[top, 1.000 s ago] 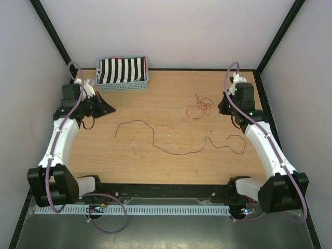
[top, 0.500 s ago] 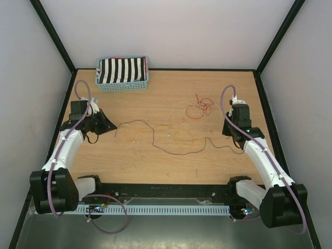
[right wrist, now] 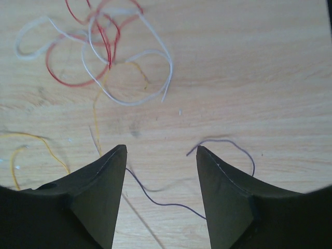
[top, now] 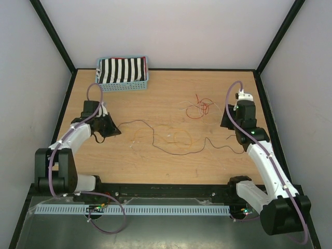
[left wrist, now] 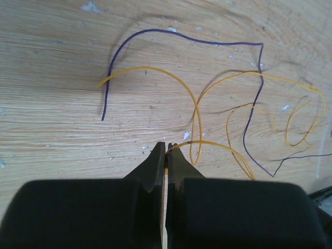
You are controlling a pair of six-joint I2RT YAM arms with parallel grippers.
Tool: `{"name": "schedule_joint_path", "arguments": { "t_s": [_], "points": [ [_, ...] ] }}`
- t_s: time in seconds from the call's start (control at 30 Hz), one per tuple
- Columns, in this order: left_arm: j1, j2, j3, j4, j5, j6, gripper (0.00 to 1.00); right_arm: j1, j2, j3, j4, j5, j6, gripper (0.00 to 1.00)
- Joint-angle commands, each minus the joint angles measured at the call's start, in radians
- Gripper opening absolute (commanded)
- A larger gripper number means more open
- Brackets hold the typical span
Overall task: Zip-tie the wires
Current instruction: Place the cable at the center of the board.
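— What's at the far left?
— A blue basket point(top: 122, 86) in the far-left corner of the table point(top: 155, 104), with a black-and-white striped cloth point(top: 122, 70) filling it.
— And on the near side?
— A black rail point(top: 166, 190) along the table's near edge, with a white slotted strip point(top: 171, 209) just nearer.

A wooden tabletop point(top: 155, 98) with pale grain forms the floor of a small booth. Plain white walls close it in: a back wall point(top: 166, 31), a left wall point(top: 26, 78) and a right wall point(top: 306, 62), joined by black frame posts point(top: 52, 36). A blue basket point(top: 123, 85) holding striped cloth point(top: 122, 70) sits in the far left corner. Along the near edge run a black rail point(top: 166, 189), a white slotted strip point(top: 171, 209) and a grey metal ledge point(top: 171, 233). The light is soft and even.
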Motion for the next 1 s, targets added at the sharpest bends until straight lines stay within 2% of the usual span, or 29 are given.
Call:
{"name": "schedule_joint_path", "arguments": {
  "t_s": [0.0,0.1,0.33,0.4,0.53,0.63,0.8,0.9,0.97],
  "points": [
    [-0.015,0.036,-0.006,0.011,-0.050,-0.004,0.00,-0.002,-0.030,0.081,0.029,-0.007,0.023,0.69],
    [-0.014,0.039,-0.023,0.010,-0.104,-0.013,0.01,-0.002,-0.015,0.116,0.034,-0.060,0.031,0.73],
    [-0.011,0.060,-0.029,-0.008,-0.173,-0.027,0.34,-0.001,0.086,0.126,0.115,-0.233,0.080,0.79],
    [-0.006,0.053,-0.030,-0.019,-0.190,-0.027,0.39,0.006,0.125,0.127,0.144,-0.266,0.099,0.79],
    [0.044,-0.002,-0.047,-0.041,-0.200,-0.048,0.57,0.029,0.225,0.143,0.217,-0.247,0.116,0.82],
    [0.093,-0.069,-0.061,-0.058,-0.204,-0.049,0.65,0.039,0.343,0.175,0.263,-0.215,0.117,0.83],
    [0.178,-0.176,-0.048,-0.102,-0.174,-0.037,0.84,0.039,0.549,0.276,0.281,-0.188,0.102,0.83],
    [0.190,-0.216,-0.010,-0.124,-0.142,-0.001,0.96,0.039,0.641,0.332,0.282,-0.179,0.090,0.82],
    [0.190,-0.229,0.030,-0.135,-0.108,0.030,0.99,0.038,0.688,0.356,0.281,-0.152,0.074,0.80]
  ]
}}
